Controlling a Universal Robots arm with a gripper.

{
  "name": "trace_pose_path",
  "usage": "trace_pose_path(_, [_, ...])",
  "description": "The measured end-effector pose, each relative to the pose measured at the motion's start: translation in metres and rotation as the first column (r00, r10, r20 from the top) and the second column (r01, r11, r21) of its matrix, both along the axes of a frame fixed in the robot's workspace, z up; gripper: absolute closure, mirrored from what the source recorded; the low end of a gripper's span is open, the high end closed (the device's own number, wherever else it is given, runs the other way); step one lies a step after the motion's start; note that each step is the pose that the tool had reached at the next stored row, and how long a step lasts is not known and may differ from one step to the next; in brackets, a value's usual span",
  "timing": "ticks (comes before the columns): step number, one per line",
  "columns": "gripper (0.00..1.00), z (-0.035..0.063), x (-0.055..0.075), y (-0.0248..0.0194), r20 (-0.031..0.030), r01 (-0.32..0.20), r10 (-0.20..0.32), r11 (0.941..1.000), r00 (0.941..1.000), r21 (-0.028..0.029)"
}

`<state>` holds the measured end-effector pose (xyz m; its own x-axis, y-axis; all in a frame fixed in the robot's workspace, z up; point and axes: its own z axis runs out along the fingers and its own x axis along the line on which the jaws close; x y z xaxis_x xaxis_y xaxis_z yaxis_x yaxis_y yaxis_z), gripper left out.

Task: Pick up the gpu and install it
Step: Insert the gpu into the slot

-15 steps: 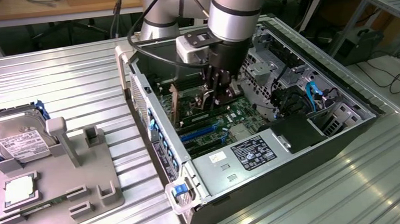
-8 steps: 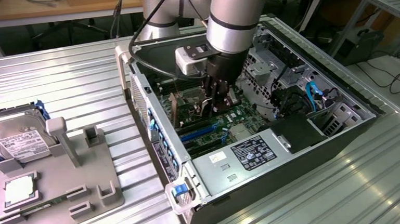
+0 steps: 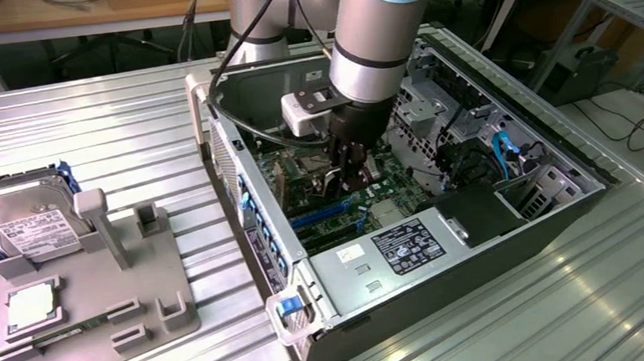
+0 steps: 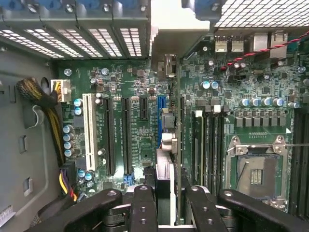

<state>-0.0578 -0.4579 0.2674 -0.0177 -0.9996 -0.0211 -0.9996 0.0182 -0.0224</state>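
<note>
Ribbed silver metal forms the bench (image 3: 94, 119), its ridges running under everything in the exterior view. On it lies an open computer case (image 3: 414, 225), side panel off, with the motherboard (image 3: 346, 200) exposed inside and a black labelled power supply (image 3: 410, 246) toward the near end. The arm (image 3: 375, 34) reaches down into the case, and the pincer (image 3: 350, 174) sits low over the board, pinching the gpu (image 3: 346, 169), seen edge-on as a thin dark card between the fingers. To the exterior view's left stands a grey holder tray (image 3: 93, 278) with a silver hard drive (image 3: 16, 220) and a small square CPU chip (image 3: 33, 303) on it. Behind the bench, wooden desks (image 3: 66, 16) and hanging cables (image 3: 189, 21) line the room; cables also trail on the floor at the exterior view's right.

From the wrist view, the green motherboard (image 4: 130, 96) spreads out with black and white expansion slots (image 4: 108, 133), a blue slot (image 4: 160, 121) and the empty CPU socket (image 4: 256, 169). The gpu (image 4: 164, 188) stands on edge just above the blue slot, its silver bracket (image 4: 166, 29) up against the case's rear wall. Black pincer fingers (image 4: 145, 208) close on it from both sides.
</note>
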Motion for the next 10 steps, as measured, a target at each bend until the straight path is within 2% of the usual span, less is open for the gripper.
trace_pose_path(2, [0.72, -0.0023, -0.004, -0.0015, 0.0001, 0.000, 0.000, 1.0000, 1.0000, 0.0002])
trace_pose_path(4, [0.72, -0.0119, -0.004, -0.0051, 0.0001, 0.000, 0.000, 1.0000, 1.0000, 0.0002])
trace_pose_path(10, [0.72, -0.0176, -0.010, -0.0052, 0.0000, 0.000, 0.000, 1.0000, 1.0000, 0.0001])
